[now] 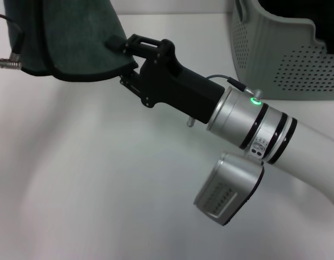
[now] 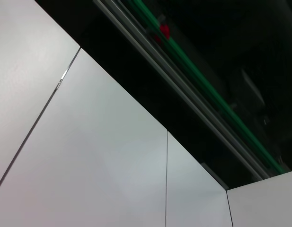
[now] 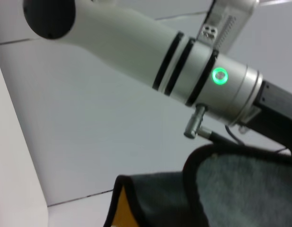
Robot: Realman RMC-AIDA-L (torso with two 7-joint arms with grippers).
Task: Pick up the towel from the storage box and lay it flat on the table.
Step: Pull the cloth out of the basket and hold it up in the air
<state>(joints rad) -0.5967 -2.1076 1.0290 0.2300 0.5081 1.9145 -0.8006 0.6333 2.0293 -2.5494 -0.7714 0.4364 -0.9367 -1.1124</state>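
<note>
The towel (image 1: pixel 66 38) is held up above the white bench (image 1: pixel 102 179), dark green face showing. Right hand (image 1: pixel 126 59) is still part open at its black-stitched edge. Left hand's grip cannot be told. Grey basket (image 1: pixel 286 54) stands well to the right.

Pretty even, bright overhead light is thrown on the white table (image 1: pixel 91 179), where soft blurry shadows are cast under the right arm, while the towel (image 3: pixel 231 189) is left dim and fuzzy in the right wrist view.
</note>
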